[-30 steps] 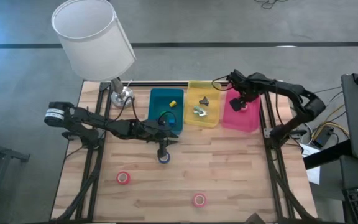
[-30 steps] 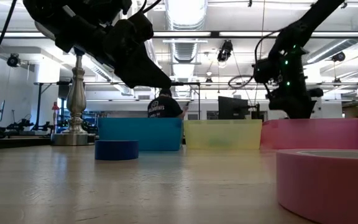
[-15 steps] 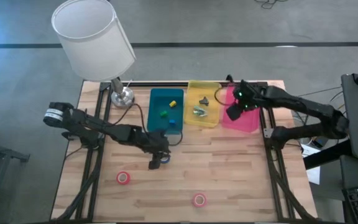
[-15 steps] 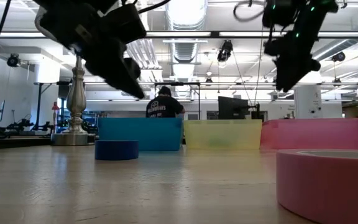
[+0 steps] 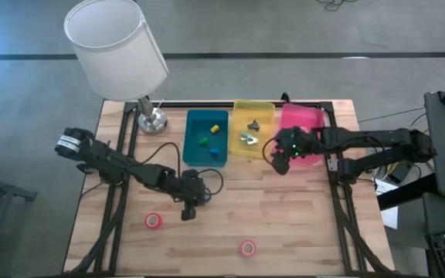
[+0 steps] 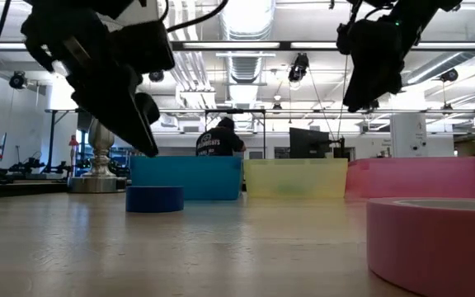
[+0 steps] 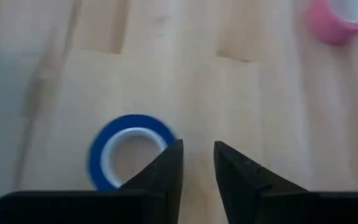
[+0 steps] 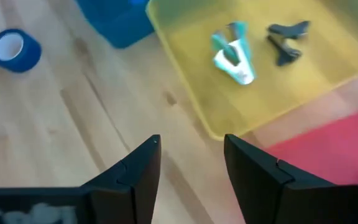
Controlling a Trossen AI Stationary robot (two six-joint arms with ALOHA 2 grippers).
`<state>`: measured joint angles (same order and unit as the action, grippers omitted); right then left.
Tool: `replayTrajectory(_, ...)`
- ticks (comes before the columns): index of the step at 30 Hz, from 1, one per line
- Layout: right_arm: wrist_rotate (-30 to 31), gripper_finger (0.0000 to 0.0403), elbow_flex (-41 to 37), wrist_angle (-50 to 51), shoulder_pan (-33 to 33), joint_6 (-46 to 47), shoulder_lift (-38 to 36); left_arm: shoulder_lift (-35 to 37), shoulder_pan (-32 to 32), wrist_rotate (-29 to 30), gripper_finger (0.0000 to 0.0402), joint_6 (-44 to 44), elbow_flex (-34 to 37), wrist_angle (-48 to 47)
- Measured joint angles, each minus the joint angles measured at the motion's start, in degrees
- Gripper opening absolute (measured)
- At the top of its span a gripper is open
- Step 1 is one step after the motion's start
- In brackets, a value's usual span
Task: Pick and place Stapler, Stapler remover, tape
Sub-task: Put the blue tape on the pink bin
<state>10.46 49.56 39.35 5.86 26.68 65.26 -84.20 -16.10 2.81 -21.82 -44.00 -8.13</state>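
The blue tape roll lies flat on the wooden table, also seen as blue tape and blue tape. My left gripper hovers above the table just beside it, fingers narrowly open, empty; in the high view the left gripper covers the roll. Two red-pink tape rolls lie flat nearer the near edge. My right gripper is open and empty, in the air before the yellow tray; the high view shows the right gripper. Two staple removers, teal-white and dark, lie in the yellow tray.
Three trays stand in a row at the far side: blue tray with small coloured blocks, the yellow tray, pink tray. A lamp with a metal base stands at the far left corner. Bare wood lies between the tape rolls.
My left gripper has moved from beside the blue tray toward the near edge and a little left, ending beside the blue roll, which has stayed put. My right gripper has left the pink tray, moving left and toward the near edge to the front of the yellow tray.
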Motion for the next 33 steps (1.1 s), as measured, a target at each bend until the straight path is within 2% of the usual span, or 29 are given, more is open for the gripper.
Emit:
replayTrajectory(4,0.0,0.0176,-0.33,-1.59,-2.36,-0.09,3.22,-1.64,0.02,4.54,0.0118,-0.26,0.11,-0.02)
replayTrajectory(10,-0.08,0.0178,-0.35,-1.7,-4.25,-0.14,8.19,-4.58,-0.15,4.63,0.015,2.34,0.16,-0.02)
replayTrajectory(15,-0.31,0.018,-0.35,-1.98,-4.52,-0.26,11.92,-7.15,-0.1,4.68,0.0151,2.58,0.14,0.36)
replayTrajectory(20,-0.47,0.0181,-0.35,-2.69,-4.52,-0.28,14.64,-8.66,-0.09,5.03,0.0126,3.91,0.05,1.3)
replayTrajectory(27,-2.77,0.0172,-0.35,-6.49,-4.52,-3.26,16.47,-8.39,-0.09,4.58,0.004,7.88,0.2,2.19)
replayTrajectory(33,-7.06,0.0165,-0.37,-16.17,-6.02,-7.51,16.39,-8.38,-0.09,4.28,0.0039,8.6,0.22,7.31)
